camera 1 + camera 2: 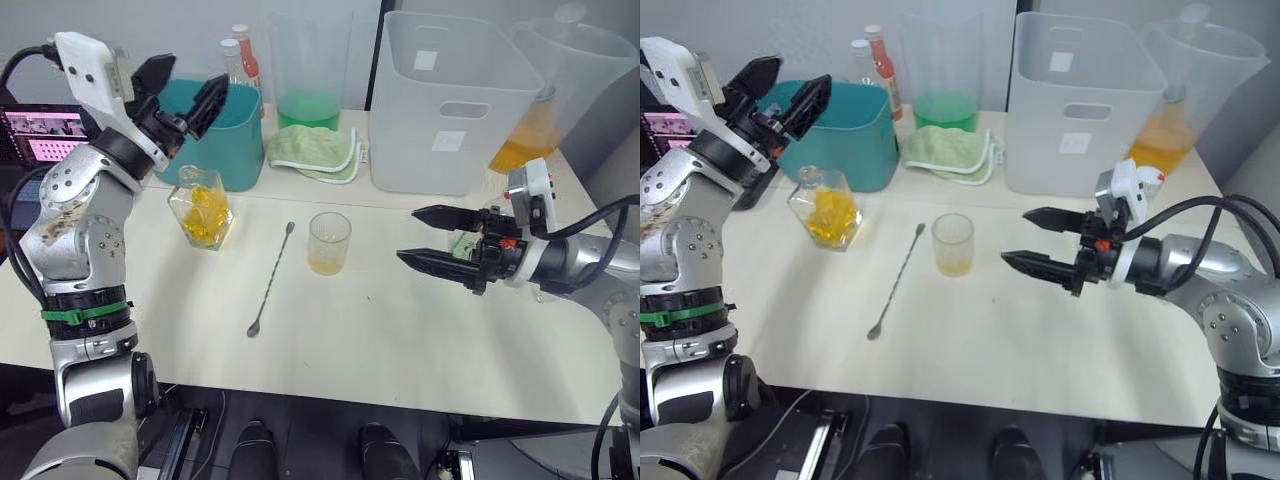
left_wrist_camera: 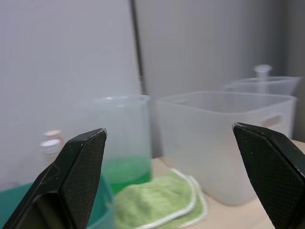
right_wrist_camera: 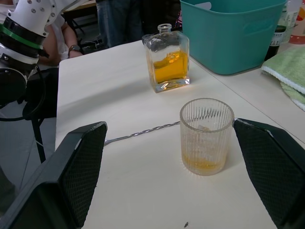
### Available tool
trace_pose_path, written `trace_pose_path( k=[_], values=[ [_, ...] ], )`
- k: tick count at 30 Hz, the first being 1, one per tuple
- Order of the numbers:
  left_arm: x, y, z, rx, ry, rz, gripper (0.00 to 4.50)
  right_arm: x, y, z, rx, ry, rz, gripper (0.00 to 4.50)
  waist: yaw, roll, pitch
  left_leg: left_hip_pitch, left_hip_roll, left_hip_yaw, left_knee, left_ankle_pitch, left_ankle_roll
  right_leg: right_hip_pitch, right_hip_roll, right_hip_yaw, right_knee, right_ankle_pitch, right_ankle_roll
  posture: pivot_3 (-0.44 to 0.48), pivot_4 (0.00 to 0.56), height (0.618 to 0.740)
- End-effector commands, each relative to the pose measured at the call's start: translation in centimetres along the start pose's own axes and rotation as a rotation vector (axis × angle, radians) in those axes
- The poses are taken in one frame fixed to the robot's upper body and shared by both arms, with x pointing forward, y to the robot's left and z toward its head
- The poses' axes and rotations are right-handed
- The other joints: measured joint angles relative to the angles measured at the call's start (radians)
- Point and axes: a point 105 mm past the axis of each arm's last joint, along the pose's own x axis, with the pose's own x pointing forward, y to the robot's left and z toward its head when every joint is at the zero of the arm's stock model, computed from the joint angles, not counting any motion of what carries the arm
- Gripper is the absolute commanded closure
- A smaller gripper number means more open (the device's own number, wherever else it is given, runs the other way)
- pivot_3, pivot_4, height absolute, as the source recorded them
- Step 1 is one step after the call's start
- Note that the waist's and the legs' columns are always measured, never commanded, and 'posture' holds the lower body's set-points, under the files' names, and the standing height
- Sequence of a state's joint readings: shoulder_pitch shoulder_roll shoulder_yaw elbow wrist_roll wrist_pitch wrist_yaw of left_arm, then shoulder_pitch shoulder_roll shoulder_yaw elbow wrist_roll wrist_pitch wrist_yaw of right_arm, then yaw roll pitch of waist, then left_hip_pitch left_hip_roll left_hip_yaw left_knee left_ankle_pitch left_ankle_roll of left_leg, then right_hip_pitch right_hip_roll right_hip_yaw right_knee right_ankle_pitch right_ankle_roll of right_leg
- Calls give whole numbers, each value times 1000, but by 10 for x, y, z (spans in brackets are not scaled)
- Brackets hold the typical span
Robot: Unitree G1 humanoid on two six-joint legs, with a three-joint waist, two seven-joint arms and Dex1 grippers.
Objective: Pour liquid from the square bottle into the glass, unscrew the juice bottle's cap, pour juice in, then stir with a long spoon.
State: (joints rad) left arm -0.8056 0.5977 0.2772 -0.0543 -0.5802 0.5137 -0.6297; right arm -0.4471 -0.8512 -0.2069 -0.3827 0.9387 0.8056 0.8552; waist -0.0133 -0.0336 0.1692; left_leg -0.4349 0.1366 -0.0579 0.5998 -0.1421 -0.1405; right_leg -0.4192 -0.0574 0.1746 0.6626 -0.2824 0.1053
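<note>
My right gripper (image 1: pixel 1028 240) hangs with its fingers spread wide and empty, just right of the glass (image 1: pixel 329 242), which stands mid-table with a shallow pool of amber liquid at its bottom. My left gripper (image 1: pixel 181 88) is raised above the far-left corner, fingers likewise parted and holding nothing, over the square bottle (image 1: pixel 201 208) that sits upright in front of the teal bin (image 1: pixel 240 140). The long spoon (image 1: pixel 270 281) lies flat between bottle and glass, its bowl toward the near edge. A green-labelled bottle with a white cap (image 1: pixel 466 243), which I take to be the juice bottle, sits behind my right gripper, largely hidden by the fingers.

The risk I see: reaching back for that bottle blind, my right fingers could clip it and topple it, or swing into the glass so close by and spill what is already poured. If I uncap it with a loose hold, the bottle may twist or slip. The spoon's thin stem lying flat could also defeat a pinch.
</note>
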Motion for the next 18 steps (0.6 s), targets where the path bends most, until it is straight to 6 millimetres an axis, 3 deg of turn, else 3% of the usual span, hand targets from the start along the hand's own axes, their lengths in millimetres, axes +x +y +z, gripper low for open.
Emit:
trace_pose_path(
  k=[1,5,10,17,18],
  values=[
    [-8,-36,3,-21,49,-212,21,-7,1,7,-49,-28,-23,0,-3,0,0,0,0,0,0,0,0,0,0,0,0,0,0,0,150,733],
    [-30,-57,-27,-3,176,-318,21,-13,2,-2,-60,-21,-69,0,-5,0,0,2,0,0,-1,0,0,0,0,0,0,-1,-1,0,150,733],
    [-50,-70,-47,-44,250,-391,21,-21,5,-11,-44,-44,-145,0,-2,0,0,2,0,0,-1,0,0,0,0,0,0,-1,-1,0,150,733],
    [-56,-68,-53,-42,257,-411,21,-28,11,-19,-24,-49,-197,0,-2,0,0,1,0,0,-1,0,1,1,0,0,-1,-1,-1,0,150,733],
    [-56,-72,-64,-56,291,-448,21,-37,10,-26,-24,-58,-282,0,-2,0,0,2,0,0,-1,0,1,1,0,0,-1,-1,-1,0,150,733]
  ],
)
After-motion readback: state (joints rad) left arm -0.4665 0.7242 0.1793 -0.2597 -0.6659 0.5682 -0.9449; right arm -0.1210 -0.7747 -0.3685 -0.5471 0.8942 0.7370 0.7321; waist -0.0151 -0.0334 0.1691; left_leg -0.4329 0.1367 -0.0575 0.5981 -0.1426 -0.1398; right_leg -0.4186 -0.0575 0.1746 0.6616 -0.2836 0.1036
